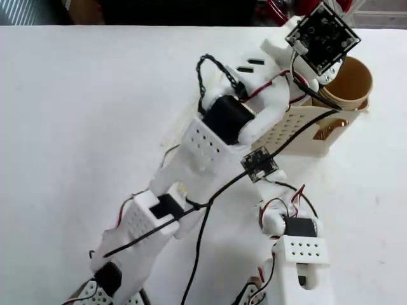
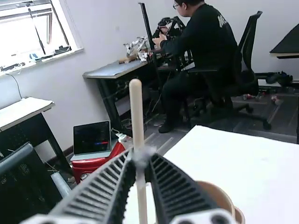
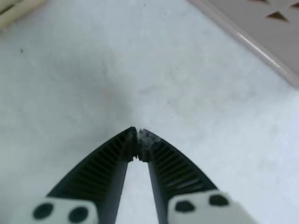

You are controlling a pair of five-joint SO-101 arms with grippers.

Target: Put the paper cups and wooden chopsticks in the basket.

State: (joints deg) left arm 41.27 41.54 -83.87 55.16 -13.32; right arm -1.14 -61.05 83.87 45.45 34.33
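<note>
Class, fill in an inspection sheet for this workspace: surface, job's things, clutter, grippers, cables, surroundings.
Surface: white table.
Job's things: stacked paper cups at one end of the basket; one chopstick held.
Clutter: nothing seen.
Grippers: left gripper shut on the chopstick, to the left of the paper cups; right gripper shut, empty, above the table.
Cables: black cables drape over both arms.
Surroundings: desk, laptop, window.
</note>
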